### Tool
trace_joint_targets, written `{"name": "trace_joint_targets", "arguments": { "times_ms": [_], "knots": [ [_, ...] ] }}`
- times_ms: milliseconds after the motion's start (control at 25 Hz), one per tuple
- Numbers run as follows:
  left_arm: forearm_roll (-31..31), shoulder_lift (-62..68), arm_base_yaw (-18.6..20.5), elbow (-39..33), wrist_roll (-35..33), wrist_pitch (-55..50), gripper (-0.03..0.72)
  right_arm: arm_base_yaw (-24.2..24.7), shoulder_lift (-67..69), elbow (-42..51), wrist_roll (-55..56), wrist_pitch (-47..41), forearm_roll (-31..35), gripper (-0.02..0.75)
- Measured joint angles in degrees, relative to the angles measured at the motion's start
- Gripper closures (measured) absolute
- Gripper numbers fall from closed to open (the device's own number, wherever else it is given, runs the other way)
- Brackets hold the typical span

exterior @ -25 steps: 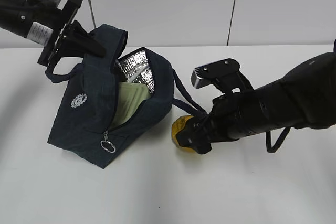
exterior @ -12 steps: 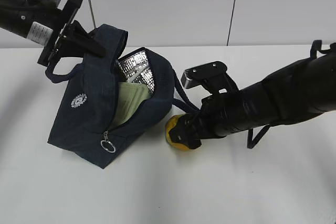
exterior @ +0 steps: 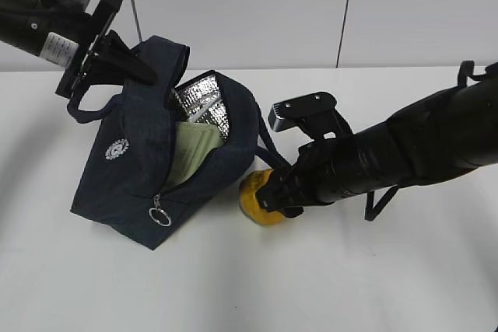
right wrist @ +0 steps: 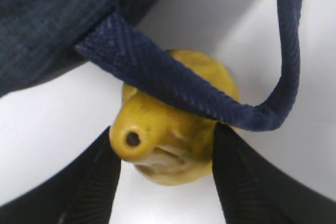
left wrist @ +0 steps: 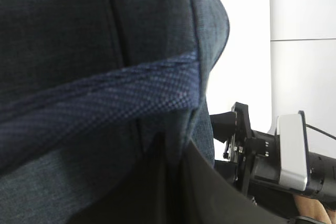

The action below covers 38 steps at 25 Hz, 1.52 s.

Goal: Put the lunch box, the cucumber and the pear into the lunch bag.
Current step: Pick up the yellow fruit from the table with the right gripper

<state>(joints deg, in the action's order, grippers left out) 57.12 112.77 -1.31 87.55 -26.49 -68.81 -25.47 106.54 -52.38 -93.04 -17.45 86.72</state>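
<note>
White table (exterior: 373,277), pear (right wrist: 168,129) lying narrow end toward camera, right hand (right wrist: 165,182) gripping it, left hand clenched on lunch bag (exterior: 140,161)

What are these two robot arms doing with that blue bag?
They are packing lunch. The left arm's fingers pinch the top edge of the lunch bag, holding it open; a box with a green lid is already inside. The right arm's fingers sit on either side of a yellow pear lying on the table next to the bag, and one bag strap is draped across the pear. No cucumber is visible.
</note>
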Motion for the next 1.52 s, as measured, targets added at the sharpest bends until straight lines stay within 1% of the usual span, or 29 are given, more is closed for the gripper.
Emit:
{"name": "trace_joint_targets", "arguments": {
  "times_ms": [120,200,280,360,520,600,720,920,1120,1240,1320,1400,1520],
  "knots": [
    [0.0,0.0,0.0,0.0,0.0,0.0,0.686,0.0,-0.6,0.0,0.0,0.24,0.0,0.342],
    [0.0,0.0,0.0,0.0,0.0,0.0,0.686,0.0,-1.22,0.0,0.0,0.24,-1.38,0.335],
    [-0.05,0.0,0.0,0.0,0.0,0.0,0.686,0.0,-2.18,0.0,0.49,-0.62,-4.18,0.303],
    [-0.05,0.0,0.0,0.0,0.0,0.0,0.686,0.0,-3.04,0.36,1.71,-2.18,-8.6,0.259],
    [-0.17,0.0,0.0,0.0,0.0,0.0,0.686,0.0,-4.63,2.59,5.43,-6.35,-17.45,0.23],
    [-0.3,0.0,0.0,0.0,0.0,0.0,0.686,0.0,-5.12,4.26,5.93,-7.3,-18.69,0.227],
    [-0.35,0.0,0.0,0.0,0.0,0.0,0.686,0.0,-5.11,5.33,5.91,-7.48,-18.71,0.227],
    [-0.47,0.0,0.0,0.0,0.0,0.0,0.686,0.0,-5.11,5.33,1.12,-7.1,-15.3,0.226],
    [-0.47,0.0,0.0,0.0,0.0,0.0,0.686,0.0,-5.11,5.33,-0.07,-7.21,-13.83,0.226],
    [-0.47,0.0,0.0,0.0,0.0,0.0,0.686,0.0,-5.11,5.33,-3.16,-7.21,-10.39,0.226],
    [-0.52,0.0,0.0,0.0,0.0,0.0,0.686,0.0,-5.11,5.33,-7.78,-7.21,-5.73,0.226],
    [-0.52,0.0,0.0,0.0,-0.04,0.0,0.686,0.0,-5.11,5.68,-13.99,-7.21,0.39,0.226],
    [-0.78,0.0,0.0,0.0,-0.04,0.0,0.686,0.0,-5.11,7.39,-24.09,-7.21,11.46,0.226]
  ]
}}
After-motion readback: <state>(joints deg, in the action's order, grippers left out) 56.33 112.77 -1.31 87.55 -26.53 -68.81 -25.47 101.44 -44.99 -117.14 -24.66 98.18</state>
